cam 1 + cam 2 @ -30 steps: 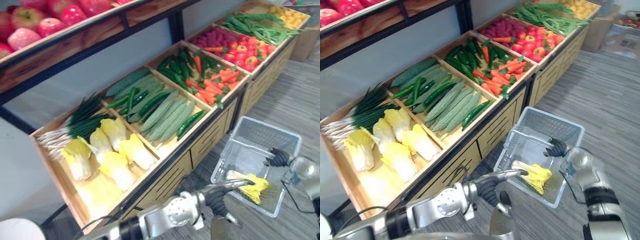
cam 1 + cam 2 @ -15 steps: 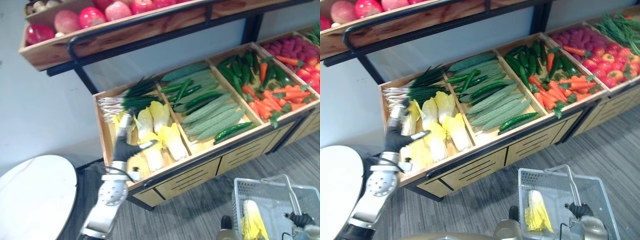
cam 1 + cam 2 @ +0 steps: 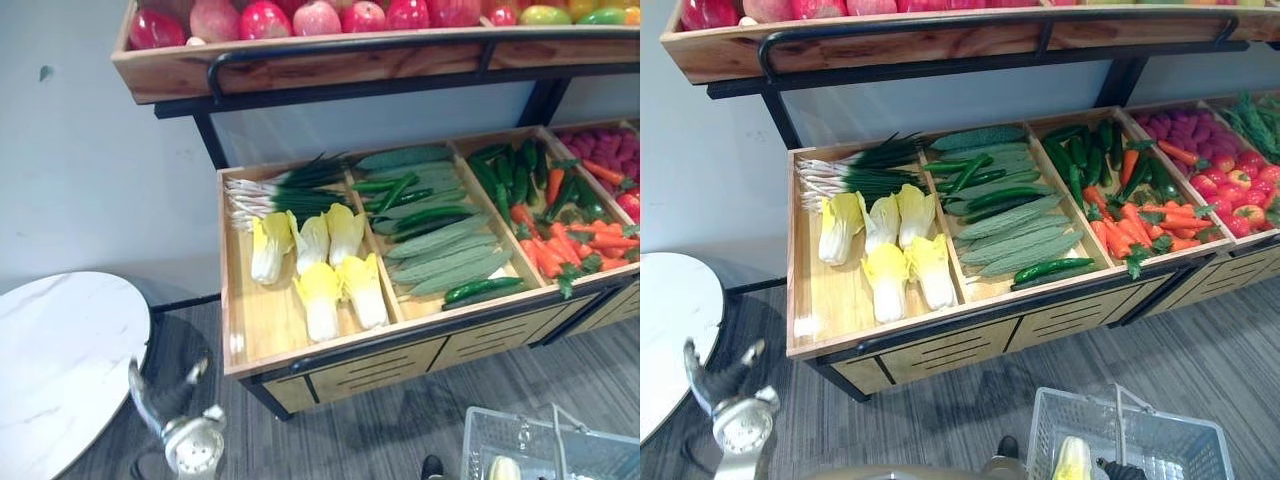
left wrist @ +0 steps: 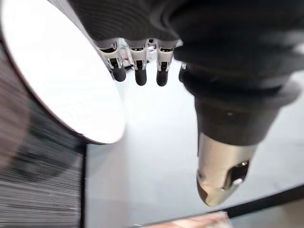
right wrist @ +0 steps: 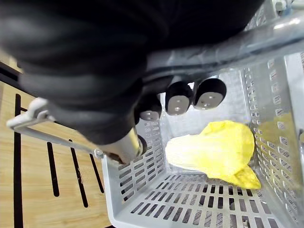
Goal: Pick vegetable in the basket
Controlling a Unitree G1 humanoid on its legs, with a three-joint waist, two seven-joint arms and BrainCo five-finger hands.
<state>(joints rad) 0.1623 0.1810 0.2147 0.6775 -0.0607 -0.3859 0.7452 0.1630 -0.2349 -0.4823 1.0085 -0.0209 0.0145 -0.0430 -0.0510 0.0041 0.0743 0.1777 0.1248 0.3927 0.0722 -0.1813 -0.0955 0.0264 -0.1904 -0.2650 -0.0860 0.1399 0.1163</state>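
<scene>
A grey plastic basket (image 3: pixel 1160 445) hangs low at the right, in front of the vegetable stand. My right hand (image 5: pixel 180 102) is shut on its metal handle (image 5: pixel 266 33). One yellow napa cabbage (image 5: pixel 213 152) lies on the basket's floor and also peeks in as the cabbage (image 3: pixel 1072 460) at the bottom edge. More napa cabbages (image 3: pixel 320 270) lie in the leftmost wooden crate (image 3: pixel 240 320), below the spring onions (image 3: pixel 280 190). My left hand (image 3: pixel 165 395) hangs low at the left beside a round white table, fingers (image 4: pixel 137 71) straight and holding nothing.
Crates to the right hold cucumbers and bitter gourds (image 3: pixel 430 240), then peppers and carrots (image 3: pixel 550 220). An upper shelf (image 3: pixel 330 60) of apples overhangs the crates. The round white table (image 3: pixel 60 360) stands at the lower left. Grey floor runs in front of the stand.
The camera has swung left and up. My left hand went from over the basket to the cabbage crate, then dropped down beside the white table, holding nothing. The basket stays in my right hand.
</scene>
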